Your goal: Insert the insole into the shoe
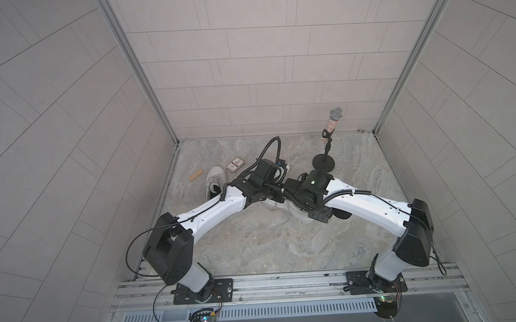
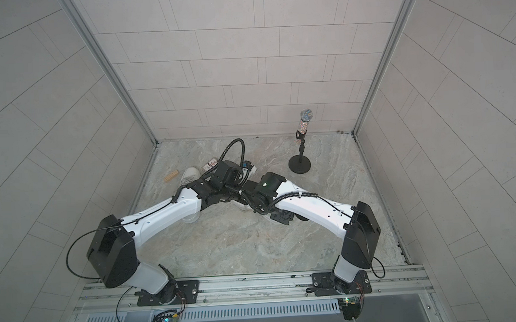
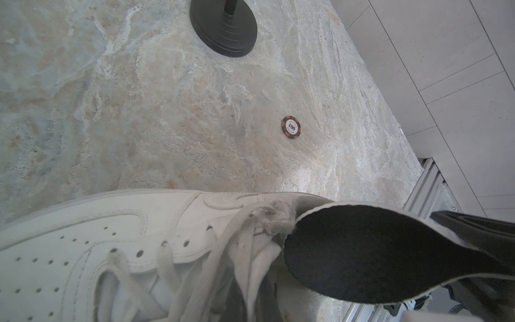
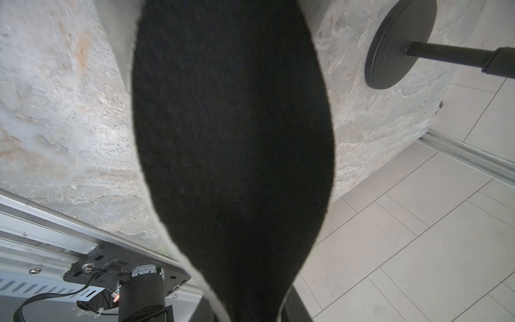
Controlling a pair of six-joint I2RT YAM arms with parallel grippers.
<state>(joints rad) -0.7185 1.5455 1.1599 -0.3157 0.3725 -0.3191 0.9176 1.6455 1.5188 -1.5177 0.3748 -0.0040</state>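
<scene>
Insole [image 3: 376, 251]: its toe end sits at the collar of the shoe [image 3: 83, 237], not yet in. Both top views hide this under the arms. Only the left wrist view shows me a poker chip [image 3: 291, 127] on the desk [image 3: 139, 111]. Right pincer [image 3: 482, 256] clamps the insole's heel end. Left pincer [image 3: 242, 302] is closed, possibly on the tongue; I can't tell.

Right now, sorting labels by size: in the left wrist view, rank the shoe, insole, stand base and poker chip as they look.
Largest first:
shoe
insole
stand base
poker chip
Nearness to the camera inflates shoe and insole.
</scene>
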